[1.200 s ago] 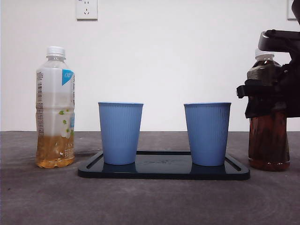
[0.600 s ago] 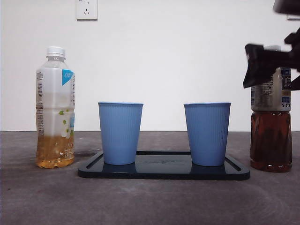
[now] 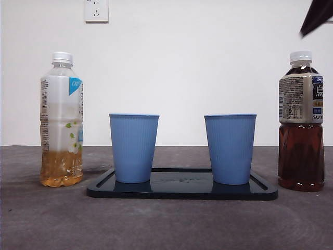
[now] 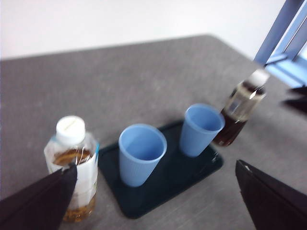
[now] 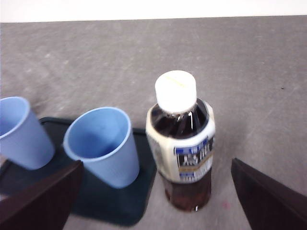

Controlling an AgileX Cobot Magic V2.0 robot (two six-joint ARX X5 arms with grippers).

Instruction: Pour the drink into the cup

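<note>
A dark tea bottle [image 3: 301, 125] with a white cap stands upright on the table, right of the tray. A pale bottle [image 3: 61, 120] with a little yellow drink in it stands at the left, also capped. Two blue cups [image 3: 133, 148] [image 3: 230, 148] stand upright on the black tray [image 3: 182, 190]. My right gripper [image 5: 157, 164] is open and hangs well above the dark bottle [image 5: 182, 143], apart from it; only its tip [image 3: 316, 16] shows in the front view. My left gripper [image 4: 155, 166] is open, high above the pale bottle [image 4: 74, 163] and the cups [image 4: 141, 153].
A wall socket [image 3: 96, 10] sits on the white wall behind. The grey table runs around the tray on all sides. A blue window frame [image 4: 283, 33] lies beyond the table's far corner.
My right gripper has let go of the dark bottle and risen to the top right corner. The bottle stays standing on the table. Nothing else on the table moved.
</note>
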